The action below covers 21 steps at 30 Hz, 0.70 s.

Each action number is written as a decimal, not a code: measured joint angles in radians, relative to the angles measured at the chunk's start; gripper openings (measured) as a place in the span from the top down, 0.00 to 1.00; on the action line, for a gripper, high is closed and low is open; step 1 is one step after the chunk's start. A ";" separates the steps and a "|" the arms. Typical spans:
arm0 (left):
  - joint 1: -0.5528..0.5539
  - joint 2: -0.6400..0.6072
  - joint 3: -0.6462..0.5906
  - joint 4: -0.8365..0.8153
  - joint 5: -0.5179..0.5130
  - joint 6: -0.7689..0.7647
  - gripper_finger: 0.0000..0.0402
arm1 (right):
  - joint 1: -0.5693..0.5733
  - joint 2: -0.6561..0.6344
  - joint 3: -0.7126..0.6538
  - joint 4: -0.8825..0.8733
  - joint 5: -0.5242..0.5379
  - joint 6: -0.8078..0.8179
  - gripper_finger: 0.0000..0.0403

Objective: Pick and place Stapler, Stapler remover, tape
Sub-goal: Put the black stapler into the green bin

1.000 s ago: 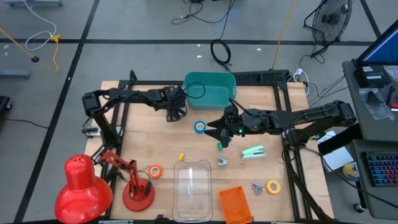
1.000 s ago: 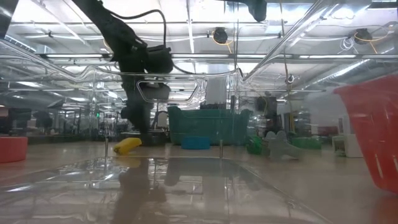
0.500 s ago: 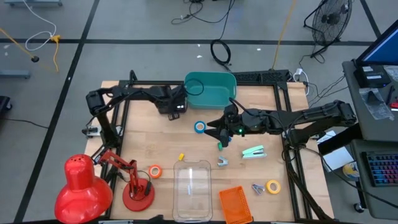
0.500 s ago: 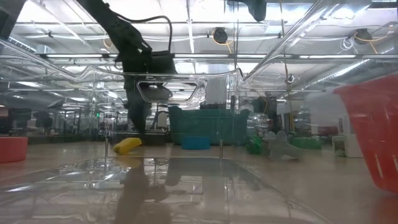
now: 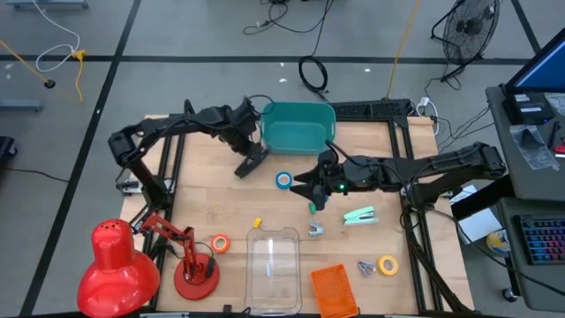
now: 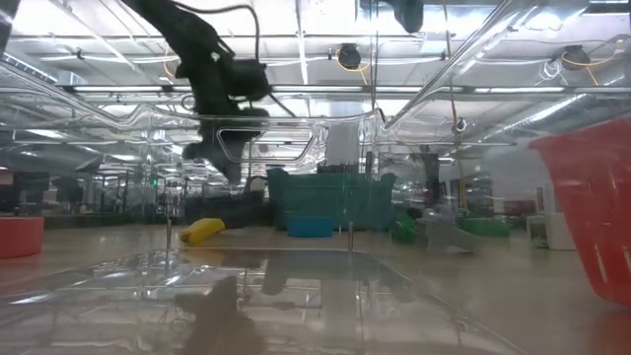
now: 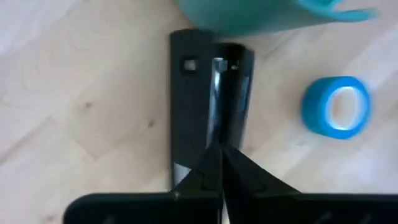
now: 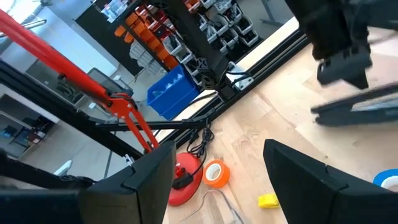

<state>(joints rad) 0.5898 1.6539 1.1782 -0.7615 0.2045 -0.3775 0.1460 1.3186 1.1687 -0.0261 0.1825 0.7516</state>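
Observation:
A black stapler (image 5: pixel 252 161) (image 7: pixel 189 106) lies slanted on the wooden table, left of the teal bin (image 5: pixel 297 126). My left gripper (image 5: pixel 247 144) (image 7: pixel 221 165) is shut just above it; in the low view the gripper (image 6: pixel 229 170) is clear of the stapler (image 6: pixel 237 210). A blue tape roll (image 5: pixel 283 180) (image 7: pixel 336 107) lies to the right. My right gripper (image 5: pixel 311 190) (image 8: pixel 219 148) waits open above the table's middle. A mint-green stapler (image 5: pixel 360 215), a grey stapler remover (image 5: pixel 315 230), a small green block (image 5: pixel 312 208), yellow tape (image 5: pixel 387 264) and orange tape (image 5: pixel 219 244) lie flat on the table.
A clear plastic container (image 5: pixel 273 258) and an orange basket (image 5: pixel 335 290) stand at the near edge. A red desk lamp (image 5: pixel 115 265) fills the near left corner. A small yellow bit (image 5: pixel 258 223) and a small metal item (image 5: pixel 365 268) lie loose on the table.
My left gripper has risen from the table beside the teal bin and rolled about its own axis. The black stapler, hidden under it before, now shows lying on the wood. My right arm has kept still.

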 joint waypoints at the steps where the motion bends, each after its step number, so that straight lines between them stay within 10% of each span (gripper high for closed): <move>1: 0.004 -0.020 0.000 -0.009 0.003 -0.008 0.99 | 0.003 0.000 0.000 0.000 0.000 0.003 0.41; 21: -0.142 -0.097 -0.038 -0.011 -0.162 0.098 0.99 | 0.038 0.000 0.000 0.000 -0.001 0.022 0.41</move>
<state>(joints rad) 0.4473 1.5572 1.1404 -0.7729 0.0426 -0.2795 0.1838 1.3186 1.1687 -0.0265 0.1817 0.7738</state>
